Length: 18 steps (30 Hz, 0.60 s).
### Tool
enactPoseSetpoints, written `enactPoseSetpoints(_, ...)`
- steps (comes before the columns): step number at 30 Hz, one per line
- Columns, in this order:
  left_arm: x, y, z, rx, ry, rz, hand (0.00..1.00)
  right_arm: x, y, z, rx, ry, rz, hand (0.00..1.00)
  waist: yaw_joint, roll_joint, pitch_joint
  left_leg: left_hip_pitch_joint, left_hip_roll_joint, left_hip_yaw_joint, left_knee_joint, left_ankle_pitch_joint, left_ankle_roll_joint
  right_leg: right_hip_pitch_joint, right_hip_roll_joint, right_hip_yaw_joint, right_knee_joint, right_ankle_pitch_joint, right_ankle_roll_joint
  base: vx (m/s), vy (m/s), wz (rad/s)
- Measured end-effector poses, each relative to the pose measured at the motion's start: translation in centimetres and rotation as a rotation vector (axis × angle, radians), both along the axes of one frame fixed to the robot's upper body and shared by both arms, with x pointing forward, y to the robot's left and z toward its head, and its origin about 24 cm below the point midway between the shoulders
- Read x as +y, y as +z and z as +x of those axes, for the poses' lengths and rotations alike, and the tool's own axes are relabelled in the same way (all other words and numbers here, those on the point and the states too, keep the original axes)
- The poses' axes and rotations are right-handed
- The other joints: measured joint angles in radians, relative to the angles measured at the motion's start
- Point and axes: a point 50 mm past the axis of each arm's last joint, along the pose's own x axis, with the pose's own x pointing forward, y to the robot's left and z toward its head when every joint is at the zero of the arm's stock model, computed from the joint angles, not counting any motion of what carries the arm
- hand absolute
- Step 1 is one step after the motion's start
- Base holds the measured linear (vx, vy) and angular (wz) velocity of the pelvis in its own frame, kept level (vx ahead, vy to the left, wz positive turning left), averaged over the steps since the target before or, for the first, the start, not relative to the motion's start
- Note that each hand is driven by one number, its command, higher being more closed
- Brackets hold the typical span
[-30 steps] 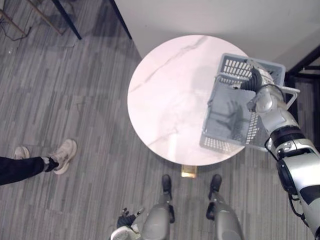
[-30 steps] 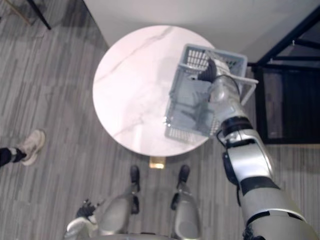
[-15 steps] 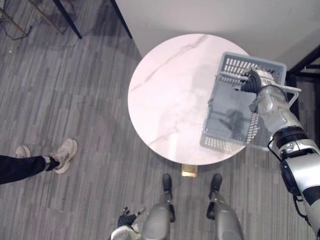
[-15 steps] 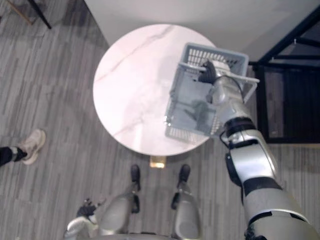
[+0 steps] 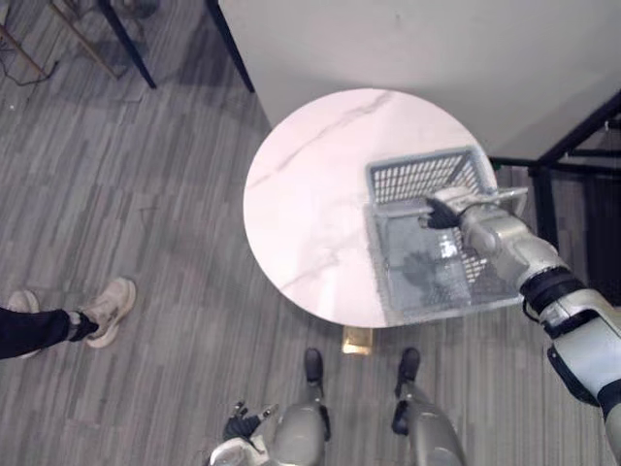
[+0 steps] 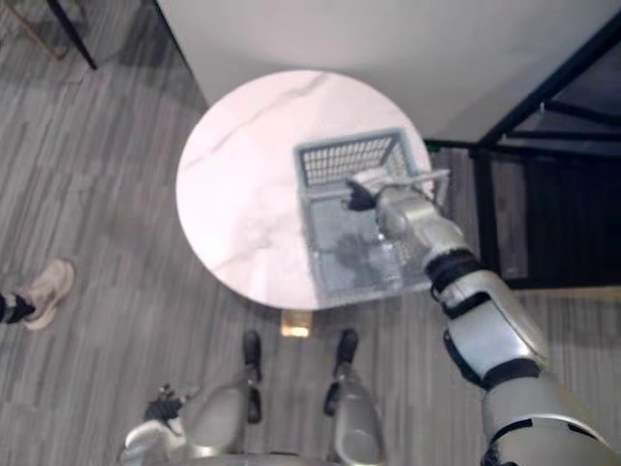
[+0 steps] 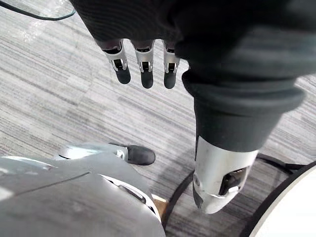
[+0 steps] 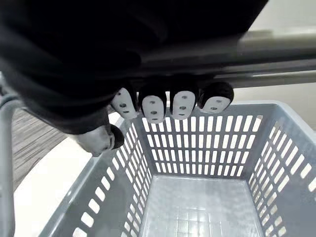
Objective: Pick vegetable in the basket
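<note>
Tabletop (image 5: 310, 194) basket (image 5: 417, 180) stands upright, lengthwise away, right hand (image 5: 441, 213) gripping handle (image 8: 276, 76).

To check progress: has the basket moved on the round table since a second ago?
Yes. The basket, held by the right hand, moved inward over the table, toward its centre.

The right hand (image 6: 376, 201) grips the basket handle (image 6: 433, 177).

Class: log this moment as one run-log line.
right hand: shut on basket handle | basket: empty, at right side of table | left hand: open
</note>
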Motion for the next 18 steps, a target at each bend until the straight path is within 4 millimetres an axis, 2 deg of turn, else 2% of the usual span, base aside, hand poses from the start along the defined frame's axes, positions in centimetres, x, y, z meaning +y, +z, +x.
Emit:
enactPoseSetpoints(4,0.4,0.1,0.0,0.009,-0.022,0.025,0.0,1.4,-2.8,-1.7,0.097,0.093,-0.023,1.0,-0.001,-0.028,-0.032,0.024,0.0,0.015,0.0,-0.003,-0.004,0.016,0.0,0.013,-0.002,0.0,0.0,0.02,0.004,-0.08)
enactPoseSetpoints(6,0.5,0.0,-0.2,0.023,-0.027,0.025,0.0,2.0,-4.2,-2.7,0.141,0.134,-0.023,1.0,-0.004,-0.031,-0.052,0.04,-0.002,0.02,0.0,-0.006,-0.006,0.031,0.0,0.02,-0.005,0.0,0.001,0.03,0.008,-0.1)
enactPoseSetpoints(9,0.5,0.0,-0.3,0.038,-0.056,0.042,0.0,2.7,-4.8,-4.2,0.18,0.207,0.012,1.0,-0.031,-0.036,-0.087,0.05,-0.002,0.026,0.0,-0.007,-0.006,0.036,-0.001,0.028,-0.007,0.002,0.004,0.0,0.004,-0.06)
enactPoseSetpoints(11,0.4,-0.1,-0.5,0.048,-0.066,0.046,0.0,2.4,-5.0,-5.0,0.195,0.226,0.033,1.0,-0.048,-0.036,-0.108,0.06,-0.002,0.029,0.0,-0.008,-0.006,0.046,0.001,0.032,-0.013,0.004,0.007,-0.01,-0.001,-0.12)
enactPoseSetpoints(14,0.4,-0.4,-1.5,0.081,-0.091,0.058,0.0,1.8,-5.2,-6.2,0.211,0.25,0.053,1.0,-0.055,-0.039,-0.149,0.069,0.0,0.055,0.0,-0.014,-0.008,0.047,0.006,0.058,-0.03,0.01,0.015,-0.01,-0.003,-0.22)
enactPoseSetpoints(18,0.5,-0.6,-2.1,0.121,-0.114,0.067,0.0,-0.2,-6.5,-8.2,0.266,0.233,0.051,1.0,-0.066,-0.039,-0.186,0.072,0.006,0.065,0.0,-0.016,-0.01,0.047,0.014,0.071,-0.038,0.013,0.019,0.0,-0.008,-0.09)
